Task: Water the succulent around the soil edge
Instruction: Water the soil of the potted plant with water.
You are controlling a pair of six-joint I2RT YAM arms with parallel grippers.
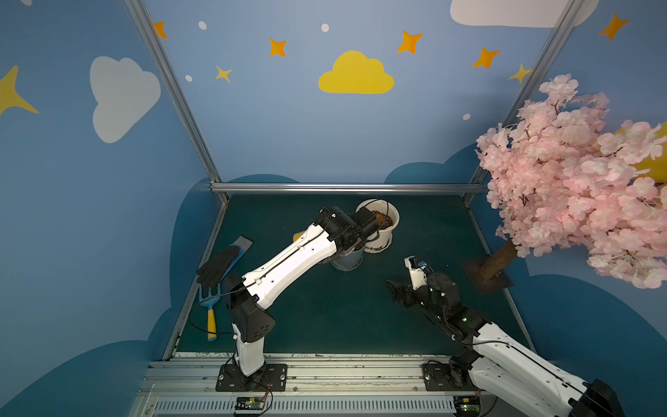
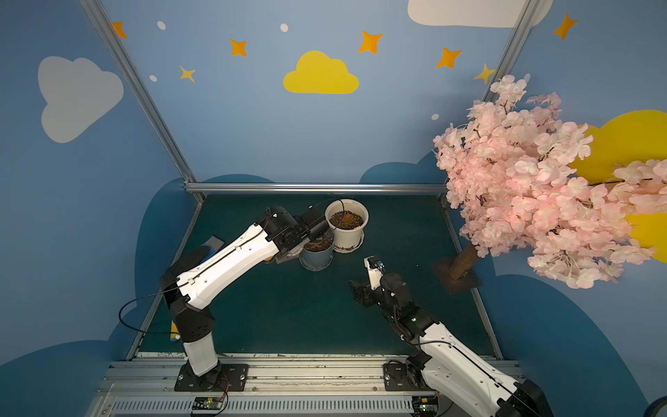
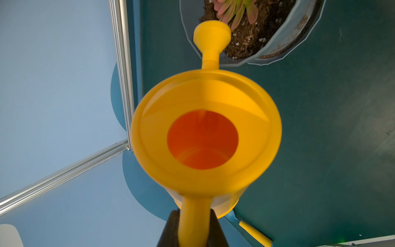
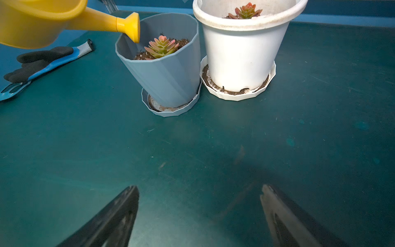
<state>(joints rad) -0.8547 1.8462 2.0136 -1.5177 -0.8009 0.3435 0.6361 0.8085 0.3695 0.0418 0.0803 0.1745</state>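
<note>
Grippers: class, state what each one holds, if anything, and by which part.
The left gripper is shut on the yellow watering can, gripping its handle. The right gripper is open and holds nothing.

I count two potted succulents (image 4: 164, 79), two saucers (image 4: 237, 97), one yellow watering can (image 3: 205, 128), one glove (image 4: 42, 62), one hand fork (image 1: 211, 323), one blossom tree (image 1: 577, 180).

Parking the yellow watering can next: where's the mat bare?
Bare: dark green mat between the grey-blue faceted pot, white plastic pot and open right gripper; also between the white pot and the pink tree's base plate. Crowded: left edge, black-and-blue glove over a blue fork.
</note>
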